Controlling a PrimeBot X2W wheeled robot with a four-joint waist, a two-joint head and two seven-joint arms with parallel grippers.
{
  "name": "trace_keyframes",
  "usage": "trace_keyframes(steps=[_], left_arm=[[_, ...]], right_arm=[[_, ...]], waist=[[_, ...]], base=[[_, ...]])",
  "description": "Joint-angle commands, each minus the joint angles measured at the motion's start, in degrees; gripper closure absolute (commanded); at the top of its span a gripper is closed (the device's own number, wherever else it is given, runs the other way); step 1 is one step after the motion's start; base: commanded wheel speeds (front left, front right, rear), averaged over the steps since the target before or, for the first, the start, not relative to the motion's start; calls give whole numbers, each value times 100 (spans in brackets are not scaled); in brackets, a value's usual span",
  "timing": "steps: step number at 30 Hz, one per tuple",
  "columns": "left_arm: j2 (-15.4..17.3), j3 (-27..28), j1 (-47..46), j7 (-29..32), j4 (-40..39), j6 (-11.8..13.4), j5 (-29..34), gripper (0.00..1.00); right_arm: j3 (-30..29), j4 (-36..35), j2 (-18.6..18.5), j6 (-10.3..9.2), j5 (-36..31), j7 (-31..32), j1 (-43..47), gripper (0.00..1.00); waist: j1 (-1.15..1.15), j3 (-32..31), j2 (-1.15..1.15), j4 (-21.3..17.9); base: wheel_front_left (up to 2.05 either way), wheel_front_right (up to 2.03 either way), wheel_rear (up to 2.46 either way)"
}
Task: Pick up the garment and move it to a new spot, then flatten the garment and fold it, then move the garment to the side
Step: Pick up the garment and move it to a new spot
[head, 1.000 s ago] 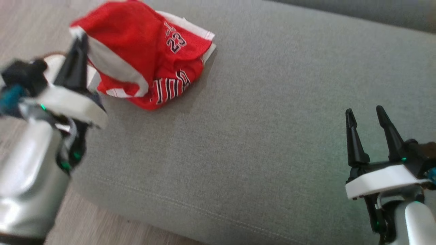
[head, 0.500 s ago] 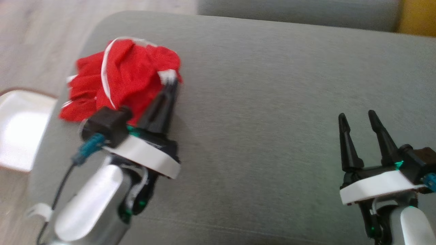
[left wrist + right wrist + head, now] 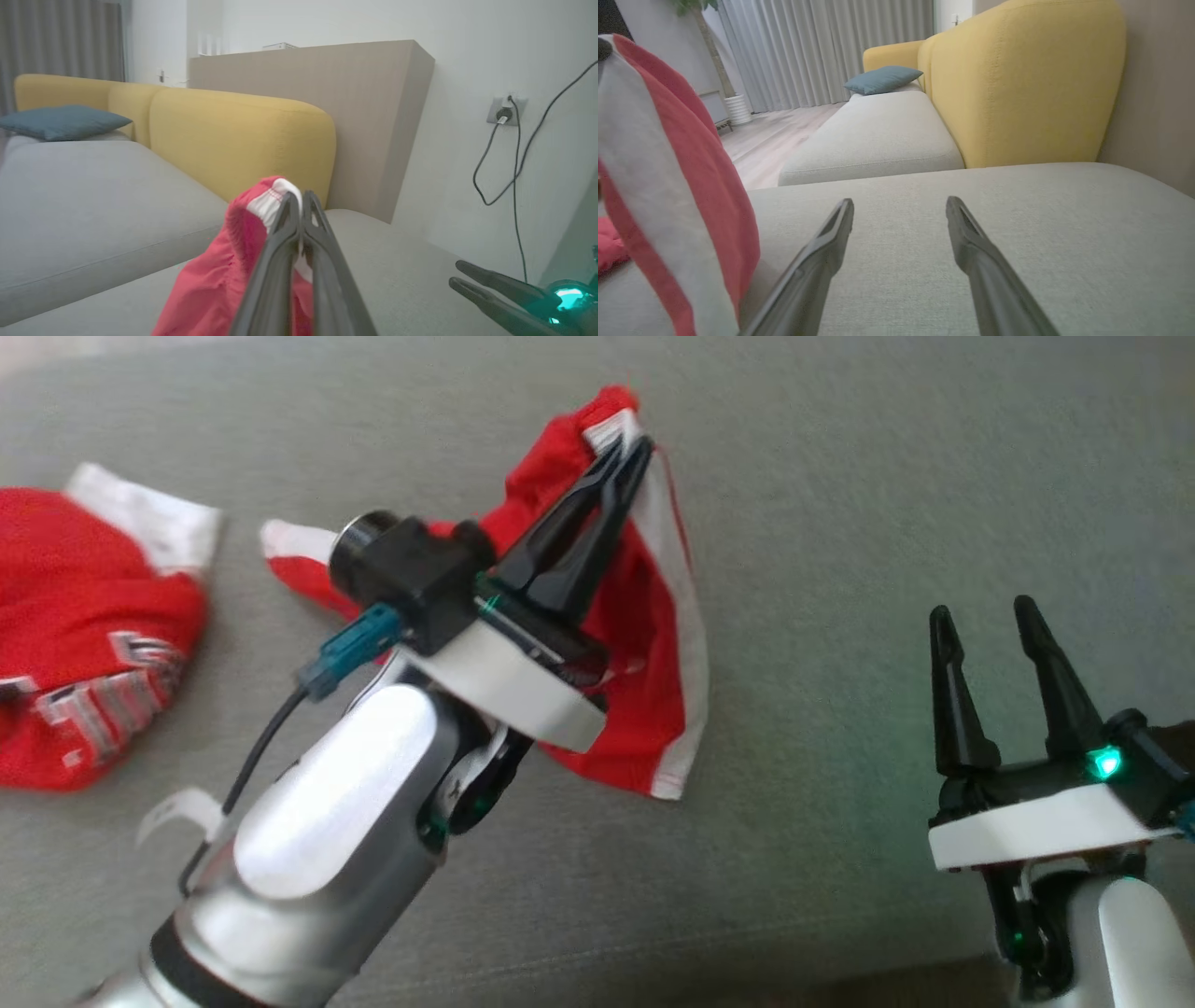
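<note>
The garment (image 3: 653, 644) is red cloth with white trim, and it hangs above the grey sofa seat (image 3: 840, 476). My left gripper (image 3: 627, 443) is shut on its white-edged top corner, seen close up in the left wrist view (image 3: 299, 198) with red folds (image 3: 219, 280) drooping below. A red heap with lettering (image 3: 84, 644) lies on the seat at the far left; my arm hides whether the two are joined. My right gripper (image 3: 980, 616) stands open and holds nothing at the lower right, apart from the cloth (image 3: 691, 163), its fingers spread over bare cushion (image 3: 900, 205).
A yellow backrest (image 3: 243, 135) rises behind the seat, with a blue pillow (image 3: 882, 78) on the further cushion. A wooden panel (image 3: 373, 93) and a wall socket with cables (image 3: 504, 114) stand beyond. Bare grey cushion lies between the hanging cloth and my right gripper.
The head camera has swung. My left gripper, shut on the cloth, has raised it off the heap and carried it rightward over the seat. The right gripper stays open but has moved too.
</note>
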Motion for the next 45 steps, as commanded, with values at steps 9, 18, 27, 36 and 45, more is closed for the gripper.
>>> trace_keyframes(steps=[9,18,27,36,45], left_arm=[[-7,-189,-322,356,1049,-329,-42,100],[-257,-443,-195,-196,1434,-514,151,0],[46,303,544,-380,836,3,413,0],[461,1434,1441,-382,622,369,461,0],[710,2298,2190,-382,470,279,540,0]], right_arm=[[163,-211,-30,43,120,-278,-275,0],[149,-62,-30,43,53,-270,-290,0],[126,-20,-30,43,-96,-91,-214,0],[57,13,-30,43,-203,97,-62,0],[-6,74,-30,43,-236,216,137,0]], waist=[[0,683,0,-539],[0,441,0,-224],[0,-99,0,465],[0,-416,0,1009],[0,-714,0,1297]], base=[[0,0,0],[0,0,0],[0,0,0],[0,0,0],[0,0,0]])
